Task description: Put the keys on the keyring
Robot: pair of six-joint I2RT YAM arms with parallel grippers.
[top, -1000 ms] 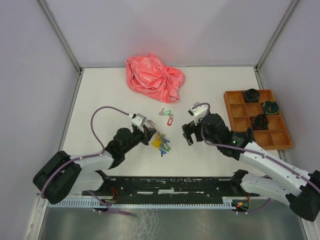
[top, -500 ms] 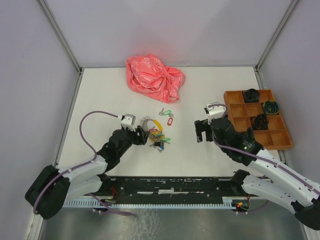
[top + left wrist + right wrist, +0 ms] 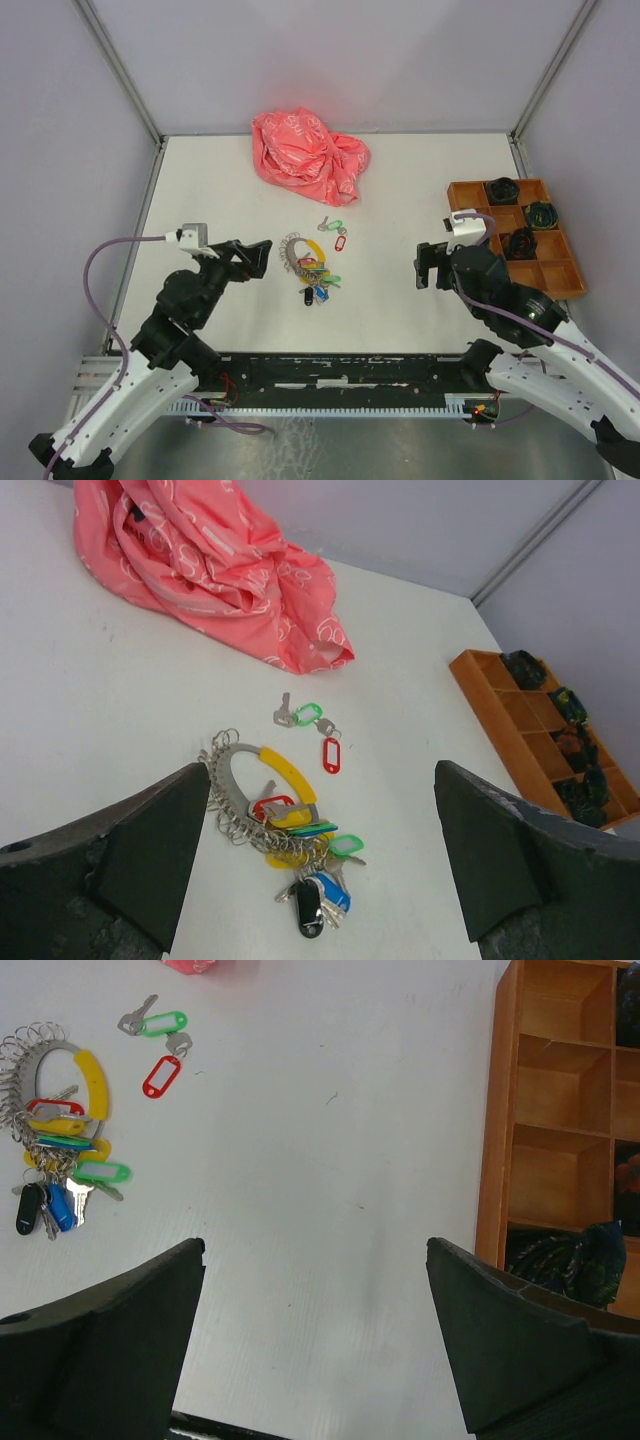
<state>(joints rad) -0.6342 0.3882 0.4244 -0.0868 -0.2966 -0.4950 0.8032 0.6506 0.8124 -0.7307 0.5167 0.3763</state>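
- Keyring (image 3: pixel 303 262) is lying flat on the white table (image 3: pixel 420 190), just beyond the left gripper (image 3: pixel 256 258) and slightly to its right. It is sitting clear of the fingertips, and nothing is touching it.
- The left gripper is hanging above the table with its jaws spread wide, holding nothing. In the left wrist view the ring and its tagged bunch are showing in the gap between the two fingers, ahead of them.
- The right gripper (image 3: pixel 430 268) is likewise standing wide open and empty. It is sitting well apart from the ring, which is lying off to its left.
- Two loose keys (image 3: pixel 335 233), one green-tagged and one red-tagged, are lying just beyond the ring and are not threaded on it.
- A wooden tray (image 3: pixel 453 212) is sitting at the right edge of the table, beside the right gripper.
- A pink bag (image 3: pixel 308 145) is lying crumpled at the far edge.
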